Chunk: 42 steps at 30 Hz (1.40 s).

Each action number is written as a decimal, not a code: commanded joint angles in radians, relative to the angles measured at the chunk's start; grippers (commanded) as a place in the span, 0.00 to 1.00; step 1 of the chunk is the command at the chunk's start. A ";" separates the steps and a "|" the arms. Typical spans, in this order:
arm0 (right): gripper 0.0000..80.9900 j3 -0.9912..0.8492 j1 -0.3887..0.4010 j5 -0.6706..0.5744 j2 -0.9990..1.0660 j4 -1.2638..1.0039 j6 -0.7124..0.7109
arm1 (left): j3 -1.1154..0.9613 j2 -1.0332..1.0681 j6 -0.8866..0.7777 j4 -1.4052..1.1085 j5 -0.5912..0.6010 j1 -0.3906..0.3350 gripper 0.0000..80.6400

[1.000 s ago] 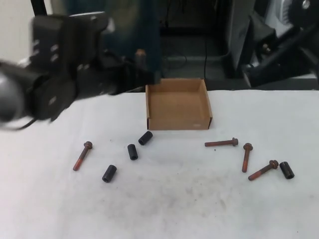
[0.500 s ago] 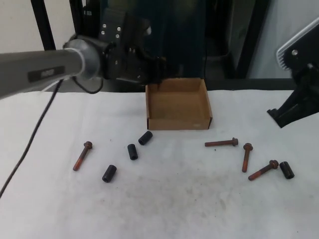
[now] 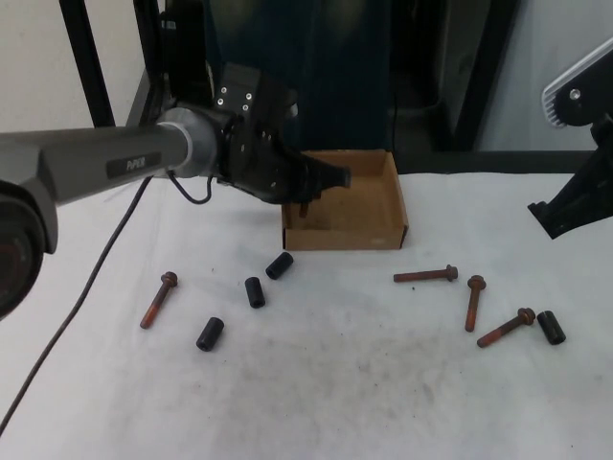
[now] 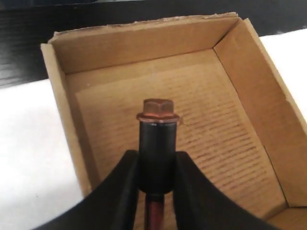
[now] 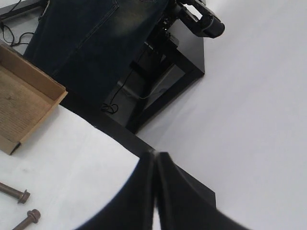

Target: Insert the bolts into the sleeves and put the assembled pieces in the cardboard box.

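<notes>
My left gripper [image 4: 157,178] is shut on a black sleeve [image 4: 157,153] with a rusty bolt through it; the bolt's hex head [image 4: 158,109] sticks out past the fingers. It hangs over the open cardboard box [image 4: 62,110], near its left wall. In the high view the left gripper [image 3: 316,182] is above the box [image 3: 345,237]. Three loose sleeves [image 3: 254,291] and one bolt [image 3: 159,299] lie left of centre. Three bolts [image 3: 473,302] and a sleeve [image 3: 551,328] lie at the right. My right gripper [image 5: 155,184] is shut on nothing, raised at the bench's right edge.
The white bench top [image 3: 335,383] is open in front of the parts. A black stand [image 5: 177,67] and a dark cloth hang behind the bench. The right arm [image 3: 575,196] is at the right edge, above the bolts. A cable [image 3: 67,278] trails over the left side.
The left arm has come down lower at the box with the assembled piece. The right arm has drawn back a little to the right.
</notes>
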 commanded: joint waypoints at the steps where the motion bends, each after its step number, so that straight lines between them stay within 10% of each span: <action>1: 0.01 -0.004 -0.003 0.008 -0.008 -0.006 -0.002 | -0.025 0.007 -0.001 -0.012 0.001 -0.009 0.01; 16: 0.01 -0.004 -0.003 0.008 -0.008 -0.004 -0.002 | -0.025 0.014 0.015 -0.017 0.008 -0.021 0.28; 24: 0.01 -0.004 -0.003 0.008 -0.008 -0.004 -0.002 | -0.034 0.010 0.015 -0.098 0.006 -0.021 0.60; 42: 0.01 -0.004 -0.003 -0.023 -0.008 0.013 0.046 | -0.120 -0.245 0.354 0.349 -0.085 -0.012 0.61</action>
